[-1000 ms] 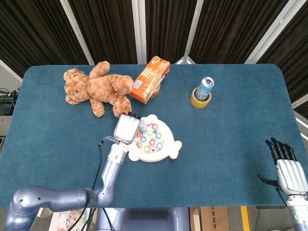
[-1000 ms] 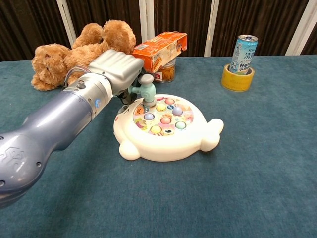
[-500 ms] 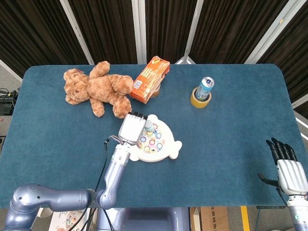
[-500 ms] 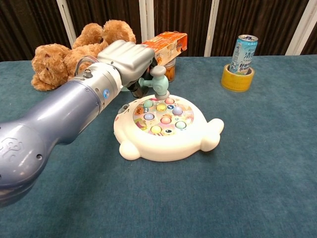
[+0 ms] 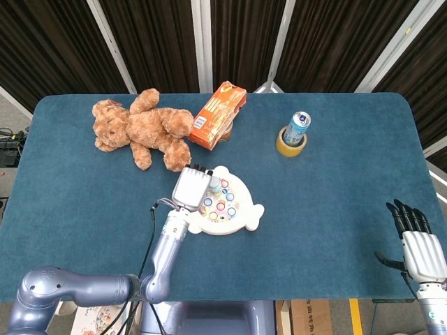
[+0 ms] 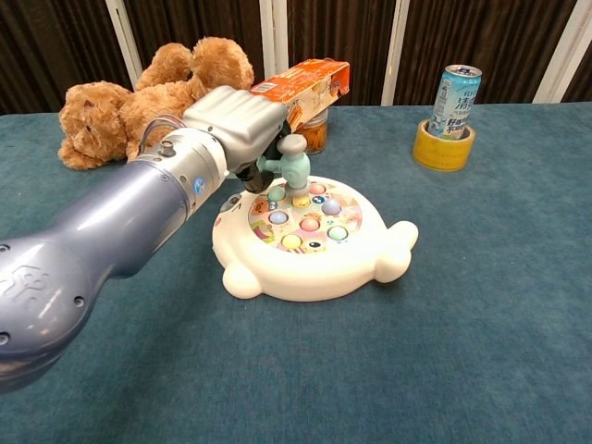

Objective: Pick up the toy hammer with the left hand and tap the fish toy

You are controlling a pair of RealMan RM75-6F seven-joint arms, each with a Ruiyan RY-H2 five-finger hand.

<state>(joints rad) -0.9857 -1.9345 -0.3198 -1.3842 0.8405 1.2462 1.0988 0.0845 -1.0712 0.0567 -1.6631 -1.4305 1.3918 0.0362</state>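
The white fish toy, dotted with coloured pegs, lies mid-table. My left hand grips the pale green toy hammer over the toy's back left part. The hammer's head stands upright with its lower face just above a peg near the toy's far edge. My right hand hovers open at the table's front right corner, far from the toy, and holds nothing.
A brown teddy bear lies at the back left. An orange box leans on a jar behind the fish toy. A drink can inside a yellow tape roll stands at the back right.
The left hand swung the hammer from the toy's left edge up and right, then brought its head down toward the pegs. The right hand has stayed still.
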